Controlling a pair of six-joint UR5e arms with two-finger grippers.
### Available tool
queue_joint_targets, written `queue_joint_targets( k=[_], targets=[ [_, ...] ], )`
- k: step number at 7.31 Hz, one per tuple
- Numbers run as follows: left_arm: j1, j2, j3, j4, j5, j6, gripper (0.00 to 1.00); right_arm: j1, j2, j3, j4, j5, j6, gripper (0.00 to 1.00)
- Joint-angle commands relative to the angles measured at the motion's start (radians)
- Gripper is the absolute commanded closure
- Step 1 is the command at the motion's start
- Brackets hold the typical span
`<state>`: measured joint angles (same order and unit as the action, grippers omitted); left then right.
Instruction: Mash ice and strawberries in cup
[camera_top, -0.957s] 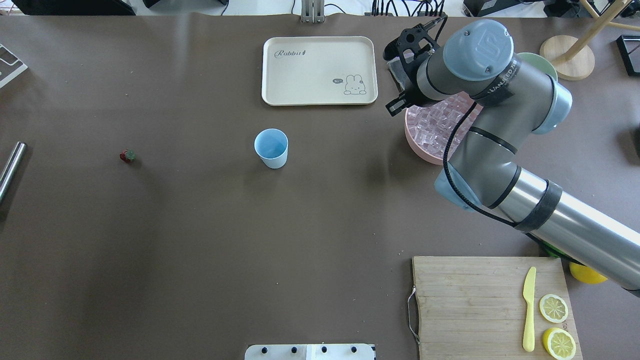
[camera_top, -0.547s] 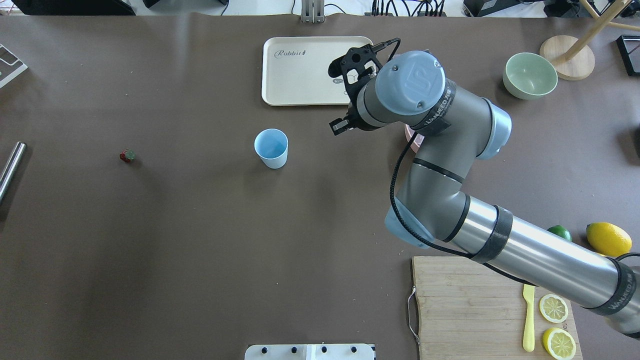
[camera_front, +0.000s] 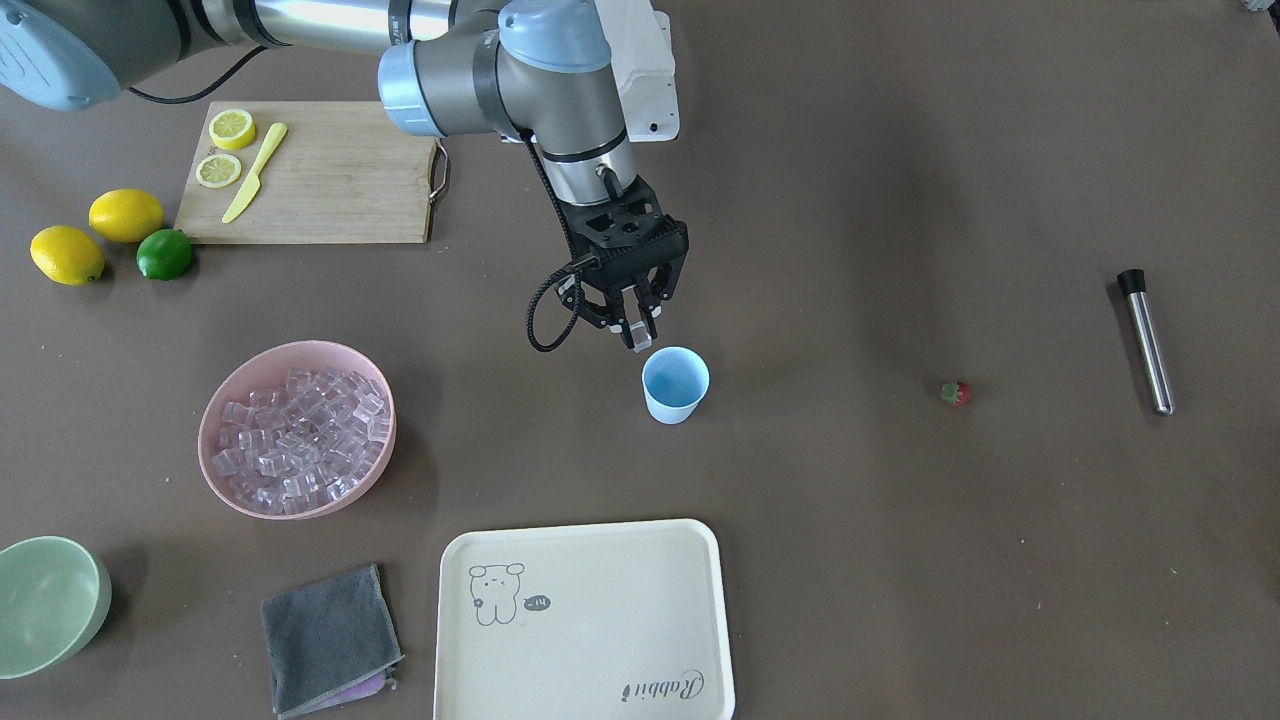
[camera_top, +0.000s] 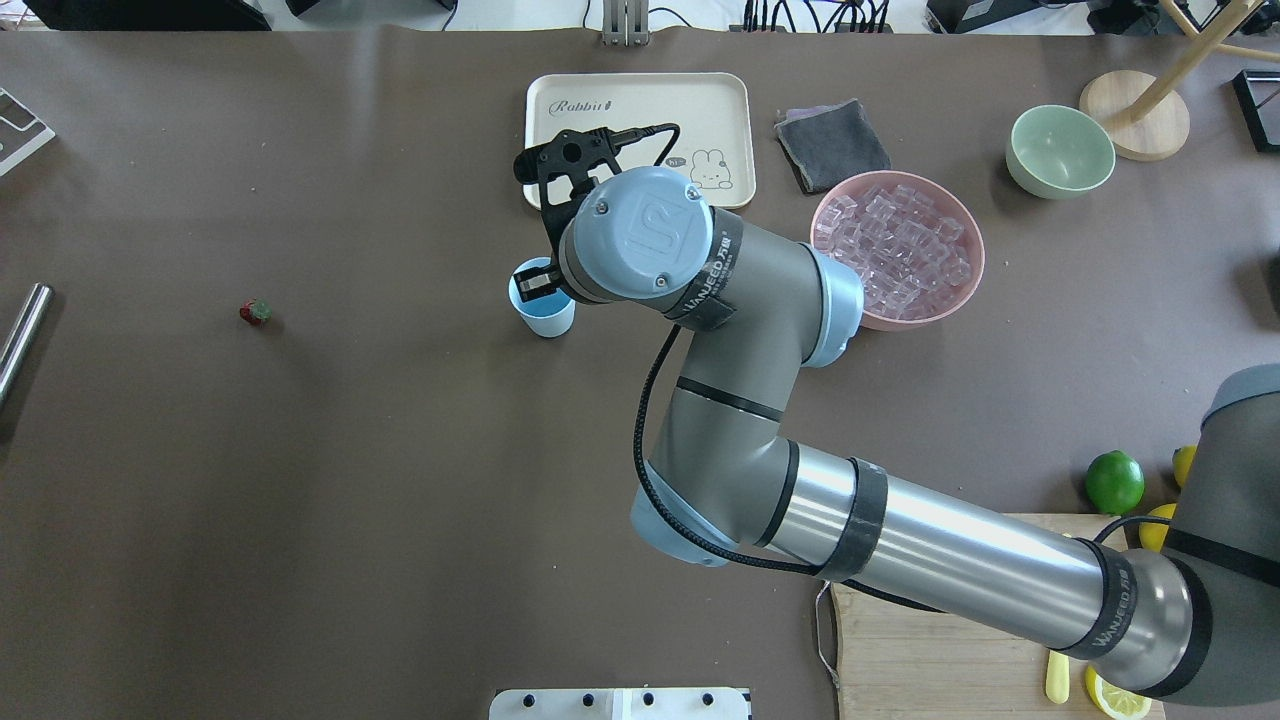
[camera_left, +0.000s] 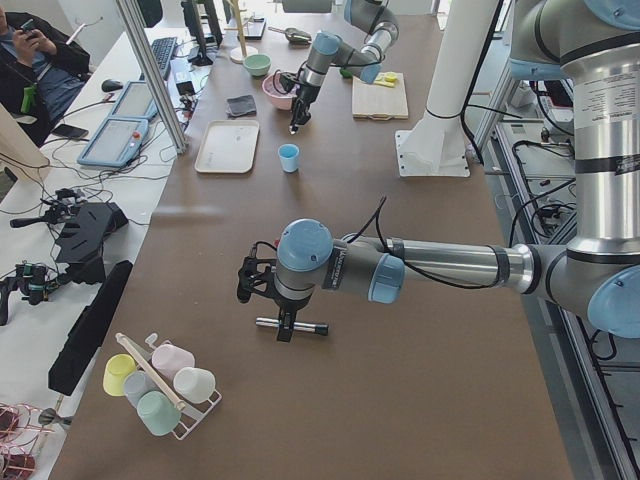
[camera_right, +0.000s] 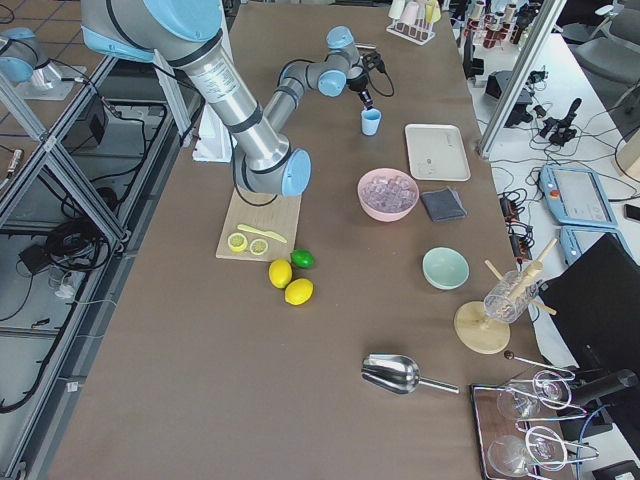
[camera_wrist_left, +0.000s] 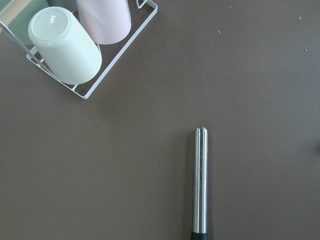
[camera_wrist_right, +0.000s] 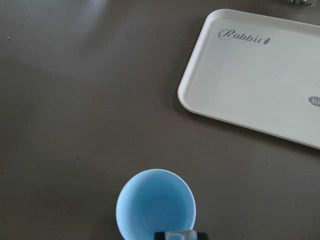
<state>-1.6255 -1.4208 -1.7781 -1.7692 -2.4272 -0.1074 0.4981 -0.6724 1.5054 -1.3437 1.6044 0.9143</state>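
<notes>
The right end effector (camera_front: 636, 330) pinched an ice cube (camera_wrist_right: 175, 235) above the cup (camera_wrist_right: 155, 205), at its 6 o'clock rim; dropping it seemed next.

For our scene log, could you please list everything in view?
ice: many, clear, in pink bowl
held cube: one, clear, in right gripper
cup: one, light blue, mid-table, empty
strawberry: one, red, robot's left of cup
steel rod: one, silver, robot's far left
tray: one, cream, beyond cup
cloth: one, grey, beside tray
green bowl: one, pale green, robot's far right
cutting board: one, wooden, robot's near right
lemon halves: two, yellow, on board
knife: one, yellow, on board
lemons: two, yellow, beside board
lime: one, green, beside lemons
cup rack: one, white wire, left end
right gripper: one, black, shut on held cube above cup's rim
left gripper: one, black, near rod; state unclear
</notes>
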Motion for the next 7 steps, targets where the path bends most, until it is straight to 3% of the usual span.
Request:
queue_joint_targets(
  k=[1,3,5,7],
  targets=[
    [0.001,-0.001,0.002,0.001,-0.004,0.0,0.01,-0.016,0.033,-0.039,0.006,-0.041,0.032,1.0],
    [-0.001,0.0,0.0,0.001,-0.004,0.0,0.01,-0.022,0.034,-0.112,0.113,-0.086,0.037,0.97],
    [-0.001,0.0,0.005,0.001,-0.004,0.0,0.01,-0.027,0.034,-0.132,0.138,-0.103,0.06,0.95],
    [-0.001,0.002,0.003,0.002,-0.004,0.0,0.01,-0.052,0.033,-0.152,0.166,-0.141,0.089,0.74]
  ],
)
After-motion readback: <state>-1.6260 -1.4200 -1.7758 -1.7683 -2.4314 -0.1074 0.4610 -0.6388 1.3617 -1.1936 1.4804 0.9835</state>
